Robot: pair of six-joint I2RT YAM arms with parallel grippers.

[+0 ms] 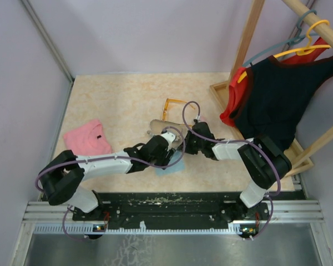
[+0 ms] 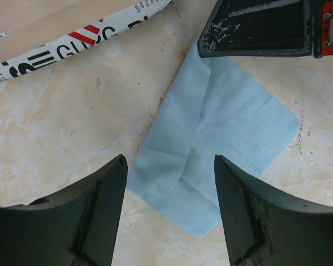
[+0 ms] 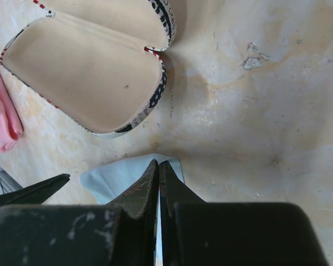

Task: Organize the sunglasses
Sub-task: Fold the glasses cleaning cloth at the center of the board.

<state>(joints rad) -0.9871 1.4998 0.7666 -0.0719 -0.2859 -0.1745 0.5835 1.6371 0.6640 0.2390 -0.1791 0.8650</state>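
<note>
The orange-framed sunglasses (image 1: pixel 167 105) are being shown lying on the table (image 1: pixel 111 94) beyond both grippers and apart from them, with one thin arm pointing right toward the clothes rack (image 1: pixel 247 39); the long axis of the front cannot be told at this size. Black letters, among them "GU", and red stripes are being displayed on the rim of the open printed case (image 3: pixel 83 77), its beige lining being turned upward. The left gripper (image 2: pixel 169 163) is being held wide apart over a pale blue cloth (image 2: pixel 222 133), nothing being grasped between its fingers. The right gripper (image 3: pixel 159 164) is being held clenched tight, its tips being set at the cloth's corner; whether any cloth is being pinched cannot be told.
</note>
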